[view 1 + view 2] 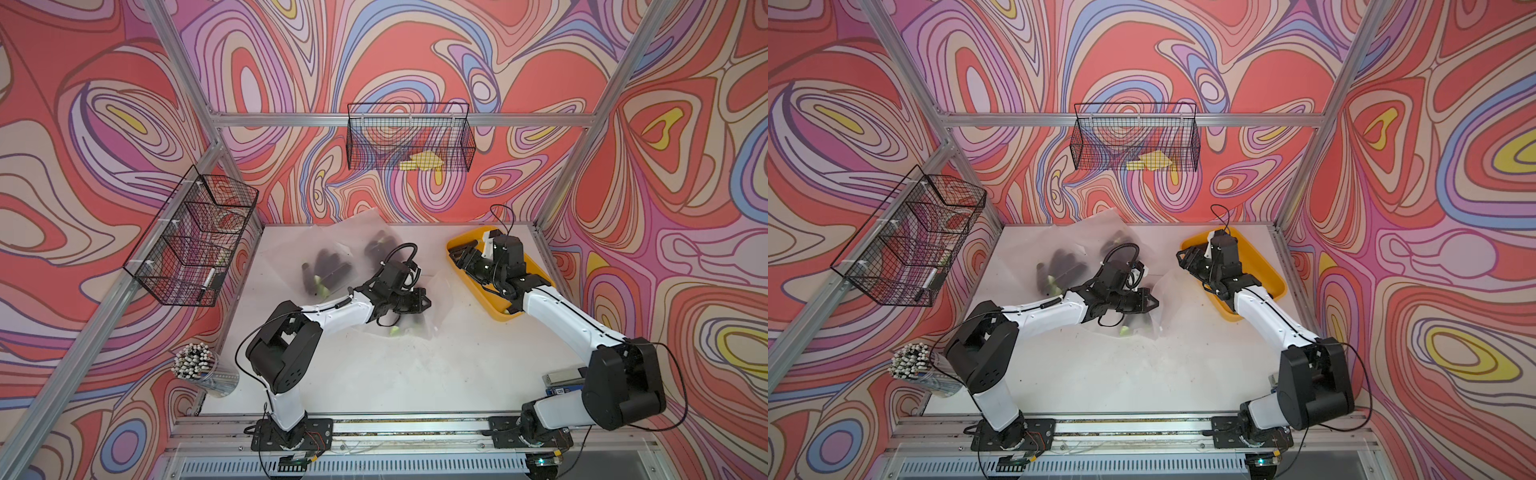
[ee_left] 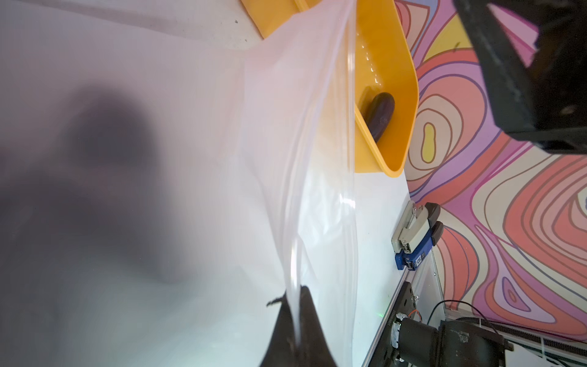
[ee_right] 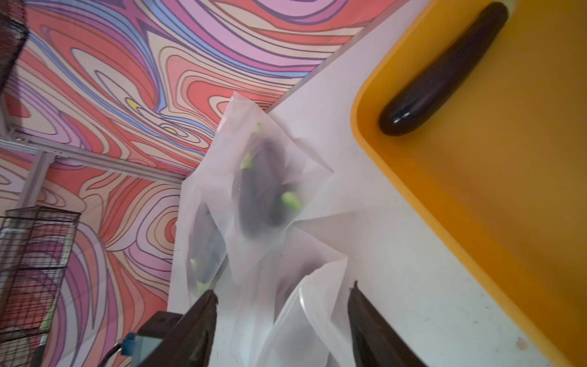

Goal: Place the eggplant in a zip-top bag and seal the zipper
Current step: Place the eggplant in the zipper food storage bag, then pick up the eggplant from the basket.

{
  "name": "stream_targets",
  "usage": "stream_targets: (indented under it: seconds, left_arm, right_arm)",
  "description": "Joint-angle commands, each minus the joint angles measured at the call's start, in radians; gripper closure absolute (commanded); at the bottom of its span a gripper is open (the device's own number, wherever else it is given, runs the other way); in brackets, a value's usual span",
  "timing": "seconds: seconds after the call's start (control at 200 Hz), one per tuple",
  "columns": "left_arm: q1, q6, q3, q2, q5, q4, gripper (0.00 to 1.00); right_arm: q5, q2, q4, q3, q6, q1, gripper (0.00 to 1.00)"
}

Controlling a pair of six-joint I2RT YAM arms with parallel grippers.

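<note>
Left pincer (image 2: 297,321) is clamping the bag (image 2: 311,159) rim, right pincer (image 3: 282,314) is standing apart; thin film could be slipping out.

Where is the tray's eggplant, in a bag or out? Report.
Out. The eggplant lies bare in the yellow tray, no plastic around it; the bag lies outside the tray, on the table.
</note>
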Motion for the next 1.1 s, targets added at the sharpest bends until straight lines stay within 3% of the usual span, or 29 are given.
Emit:
stream_targets:
  seconds: [0.0, 0.235, 0.556, 0.936, 1.097]
  left_arm:
    - [0.029, -0.001, -0.045, -0.05, -0.02, -0.032, 1.0]
    - [0.053, 0.043, -0.045, -0.101, -0.059, -0.093, 1.0]
    - [0.059, 0.116, -0.036, -0.158, -0.099, -0.14, 1.0]
    - [0.059, 0.133, -0.034, -0.169, -0.106, -0.157, 1.0]
    - [0.059, 0.134, -0.035, -0.176, -0.114, -0.165, 1.0]
  right_arm:
    - [0.102, 0.12, -0.006, 0.075, -0.036, -0.075, 0.32]
    - [0.089, 0.426, 0.054, 0.262, -0.015, -0.171, 0.28]
    - [0.055, 0.729, 0.062, 0.492, 0.036, -0.183, 0.28]
    - [-0.005, 0.863, 0.121, 0.565, 0.112, -0.166, 0.33]
    - [-0.01, 0.857, 0.142, 0.544, 0.124, -0.162, 0.49]
